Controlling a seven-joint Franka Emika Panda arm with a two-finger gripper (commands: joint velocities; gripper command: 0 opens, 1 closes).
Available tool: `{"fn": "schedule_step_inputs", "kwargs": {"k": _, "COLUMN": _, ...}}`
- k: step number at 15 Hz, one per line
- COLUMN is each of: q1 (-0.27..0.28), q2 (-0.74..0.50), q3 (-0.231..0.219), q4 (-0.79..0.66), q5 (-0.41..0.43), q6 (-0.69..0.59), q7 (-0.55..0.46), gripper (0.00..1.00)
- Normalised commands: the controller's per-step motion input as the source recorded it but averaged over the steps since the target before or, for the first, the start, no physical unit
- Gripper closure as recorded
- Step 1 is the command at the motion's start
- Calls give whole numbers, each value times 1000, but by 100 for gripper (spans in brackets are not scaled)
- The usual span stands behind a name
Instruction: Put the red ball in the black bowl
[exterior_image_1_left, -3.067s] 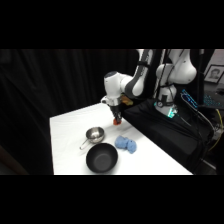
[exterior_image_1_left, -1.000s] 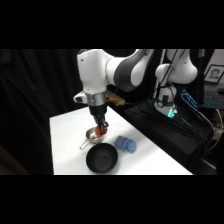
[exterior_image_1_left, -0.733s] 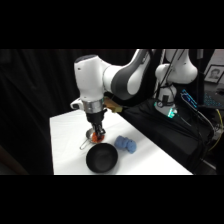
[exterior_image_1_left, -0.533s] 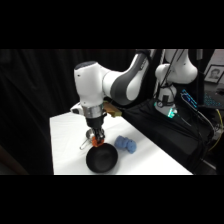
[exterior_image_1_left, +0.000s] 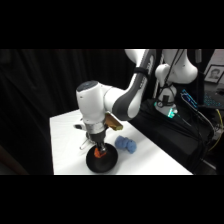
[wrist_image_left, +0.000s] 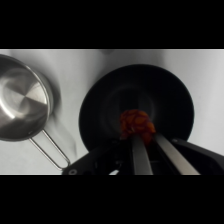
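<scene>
Gripper (wrist_image_left: 145, 145) fingers (wrist_image_left: 139, 155) clenched on the red ball (wrist_image_left: 136, 124), which hangs over the middle of the black bowl (wrist_image_left: 170, 90); its height above the floor of the bowl and contact with the bowl cannot be told. Silver cup (wrist_image_left: 22, 102) with wire handle stands on the white bench (wrist_image_left: 80, 65) just beside the bowl. Light-blue lumpy object (exterior_image_1_left: 126, 145) lies on the bench beyond the bowl, near it.

A robotics lab: a white robot arm (exterior_image_1_left: 125, 95) reaches over a bare white table (exterior_image_1_left: 65, 135) hung round with black curtains (exterior_image_1_left: 40, 85), and beyond the table's right edge stands wired equipment with a green light (exterior_image_1_left: 172, 112).
</scene>
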Motion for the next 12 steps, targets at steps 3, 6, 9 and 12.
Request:
{"fn": "schedule_step_inputs", "kwargs": {"k": 3, "q1": 22, "q2": 131, "q3": 20, "q4": 216, "q5": 80, "q6": -32, "q7": 12, "gripper": 49}}
{"fn": "schedule_step_inputs", "kwargs": {"k": 6, "q1": 31, "q2": 46, "q3": -5, "q4": 181, "q5": 44, "q6": -162, "q7": 18, "gripper": 25}}
{"fn": "schedule_step_inputs", "kwargs": {"k": 9, "q1": 2, "q2": -73, "q3": 8, "q4": 101, "q5": 37, "q6": -228, "q7": -56, "gripper": 2}}
{"fn": "schedule_step_inputs", "kwargs": {"k": 12, "q1": 2, "q2": -170, "q3": 9, "q4": 61, "q5": 41, "q6": -312, "q7": -44, "gripper": 0}}
